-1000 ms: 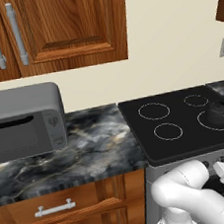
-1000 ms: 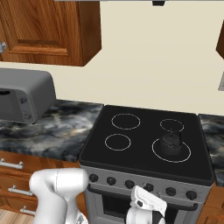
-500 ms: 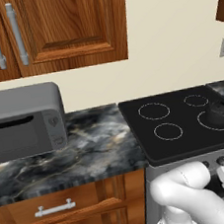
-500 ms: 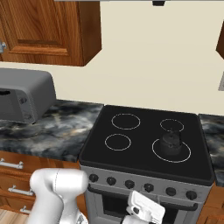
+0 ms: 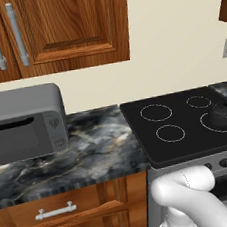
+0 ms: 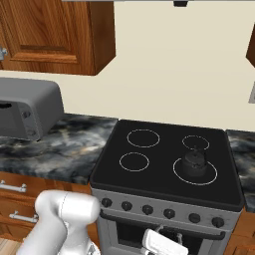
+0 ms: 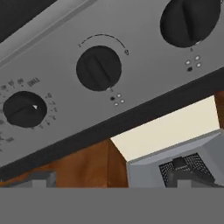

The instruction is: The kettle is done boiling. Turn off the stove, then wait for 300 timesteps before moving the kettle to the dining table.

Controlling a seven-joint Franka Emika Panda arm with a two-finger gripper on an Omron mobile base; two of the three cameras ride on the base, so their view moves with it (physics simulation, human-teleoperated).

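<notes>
— Standing behind the robot, I saw the end effector (image 6: 160, 242) down low in front of the stove (image 6: 164, 149), its jaws spread wide with nothing between them.

— And where was the kettle from there?

— Above and beyond the end effector, and a little to its right: the kettle (image 6: 194, 160) sat on the near right burner ring of the black cooktop, squat and dark, upright, knob on top. It wasn't the next concern, I judged. The burner had to go off first.

— So which knob mattered?

— That's what the move turned on. Seen from the hand, a row of black knobs ran across the grey panel just ahead of the end effector and above it. One knob (image 7: 98, 68) sat nearly dead ahead, its ridge slanted off the vertical; a second knob (image 7: 25, 109) was off to one side, a third knob (image 7: 189, 22) to the other, cut by the frame's edge.

— Which one fed the kettle's ring?

— I couldn't tell. The markings beside the knobs were too small to read, and nothing showed whether that ring was lit. The fingertips themselves were hidden in the hand's own view.
</notes>
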